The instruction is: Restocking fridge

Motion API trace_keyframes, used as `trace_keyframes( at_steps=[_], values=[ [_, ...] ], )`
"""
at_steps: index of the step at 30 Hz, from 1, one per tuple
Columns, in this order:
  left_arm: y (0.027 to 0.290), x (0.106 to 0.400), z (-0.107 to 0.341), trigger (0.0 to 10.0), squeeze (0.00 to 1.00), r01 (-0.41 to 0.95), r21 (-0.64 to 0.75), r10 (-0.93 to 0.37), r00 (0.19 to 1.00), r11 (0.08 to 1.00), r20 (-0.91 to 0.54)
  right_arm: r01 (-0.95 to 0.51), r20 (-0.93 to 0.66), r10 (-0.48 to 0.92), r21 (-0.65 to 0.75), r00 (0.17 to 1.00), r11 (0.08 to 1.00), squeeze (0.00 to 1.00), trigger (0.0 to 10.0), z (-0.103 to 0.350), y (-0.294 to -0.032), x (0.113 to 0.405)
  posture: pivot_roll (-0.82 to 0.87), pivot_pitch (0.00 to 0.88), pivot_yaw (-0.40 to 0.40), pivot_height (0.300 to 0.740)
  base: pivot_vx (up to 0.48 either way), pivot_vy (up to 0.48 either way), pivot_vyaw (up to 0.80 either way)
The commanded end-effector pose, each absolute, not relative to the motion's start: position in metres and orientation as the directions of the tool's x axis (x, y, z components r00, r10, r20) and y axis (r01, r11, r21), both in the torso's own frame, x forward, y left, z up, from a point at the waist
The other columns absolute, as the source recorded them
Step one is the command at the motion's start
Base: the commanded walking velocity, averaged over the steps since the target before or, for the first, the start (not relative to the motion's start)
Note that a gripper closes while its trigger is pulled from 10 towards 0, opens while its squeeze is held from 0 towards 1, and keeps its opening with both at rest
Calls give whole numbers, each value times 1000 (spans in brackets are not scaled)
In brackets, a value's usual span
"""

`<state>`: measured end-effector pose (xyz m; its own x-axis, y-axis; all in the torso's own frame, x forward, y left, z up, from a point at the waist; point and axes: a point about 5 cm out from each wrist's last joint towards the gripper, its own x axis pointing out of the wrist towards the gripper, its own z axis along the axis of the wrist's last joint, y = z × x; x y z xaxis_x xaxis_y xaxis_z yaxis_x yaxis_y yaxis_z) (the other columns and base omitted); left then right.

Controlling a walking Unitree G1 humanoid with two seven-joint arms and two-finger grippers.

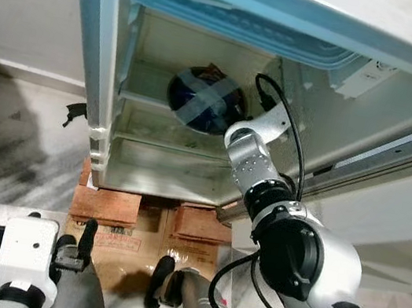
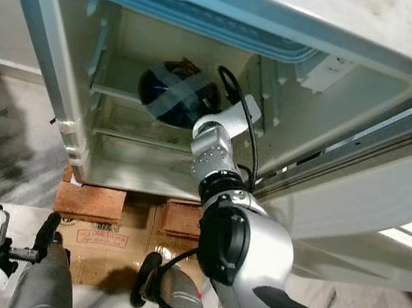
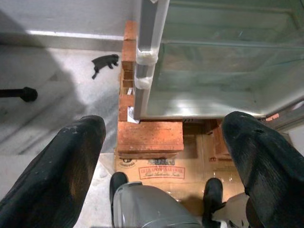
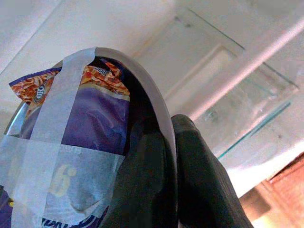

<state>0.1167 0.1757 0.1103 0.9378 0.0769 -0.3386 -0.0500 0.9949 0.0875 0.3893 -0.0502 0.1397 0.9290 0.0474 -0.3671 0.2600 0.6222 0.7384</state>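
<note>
In the head views, the right arm is reaching into the open white fridge (image 1: 215, 12), carrying a round bowl of purple snack packets crossed with pale tape (image 1: 206, 100) over the glass shelf (image 1: 151, 101), likely to stock it. In the left wrist view, the left claw (image 3: 166, 161) is hanging wide, idle above the red bricks (image 3: 150, 137) propping the fridge. In the right wrist view, the right claw (image 4: 168, 161) is pinching the bowl's rim, the tape keeping the packets in.

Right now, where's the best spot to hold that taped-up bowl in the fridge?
Probably the thin rim, from the open front of the fridge. The right gripper already pinches the bowl there; its taped top offers the fingers nothing to grab.
</note>
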Motion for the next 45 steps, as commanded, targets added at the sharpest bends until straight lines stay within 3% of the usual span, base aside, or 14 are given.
trace_keyframes(
  at_steps=[1,14,15,16,18,26,36,45],
  values=[
    [171,111,110,10000,0,-42,67,63,930,997,-362,264,-379,85,772,921,578,0,10000,142,-25,383,422,377,-282,740,0,0,0],
    [164,95,113,10000,0,-52,36,62,913,998,-402,247,-350,84,792,933,558,0,10000,159,-22,389,418,420,-296,740,0,0,0],
    [163,94,113,10000,0,-52,33,61,911,998,-408,244,-349,89,795,933,555,145,10000,160,-21,389,419,426,-297,740,0,0,0],
    [162,91,113,10000,0,-52,29,59,908,998,-414,242,-349,94,797,932,554,945,10000,161,-19,389,422,430,-299,740,0,0,0],
    [162,90,114,10000,0,-53,27,59,906,998,-418,238,-343,100,805,934,544,1000,10000,163,-18,389,424,433,-300,740,0,0,0],
    [161,87,114,10000,0,-55,21,59,902,998,-428,219,-323,117,825,939,521,1000,10000,172,-14,391,422,434,-302,740,0,0,0],
    [163,96,110,10000,0,-52,20,55,907,998,-418,168,-252,106,849,962,500,1000,10000,184,-27,399,404,402,-301,740,0,0,0],
    [168,116,103,10000,0,-41,29,49,920,999,-389,118,-194,73,810,978,575,1000,10000,190,-52,407,384,349,-293,740,0,0,0]
  ],
)
